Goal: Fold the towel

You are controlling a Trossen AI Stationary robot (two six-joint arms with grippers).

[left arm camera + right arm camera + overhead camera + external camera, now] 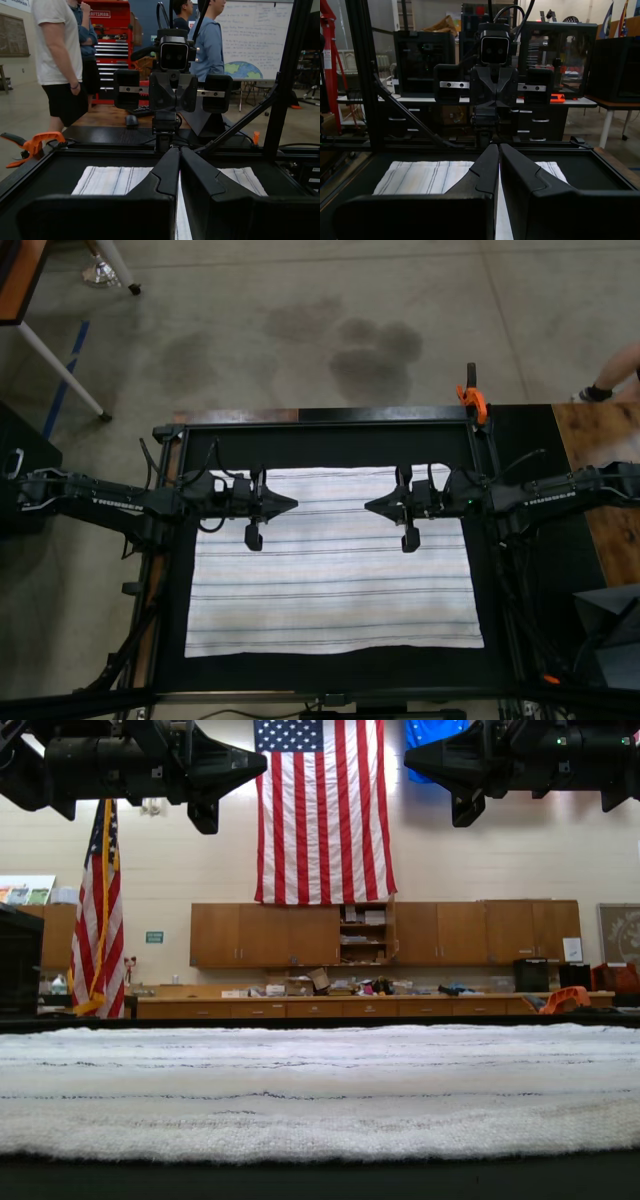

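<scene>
Top view: towel (335, 585) flat, unfolded, white with thin dark stripes; both grippers (284, 504) (378, 506) closed, empty.

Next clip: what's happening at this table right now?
A white cloth towel with thin dark stripes lies flat and unfolded on the black work surface. Both arms hover above its far edge, tips facing each other, left pincer and right pincer shut and empty. No fold has been made yet.
</scene>
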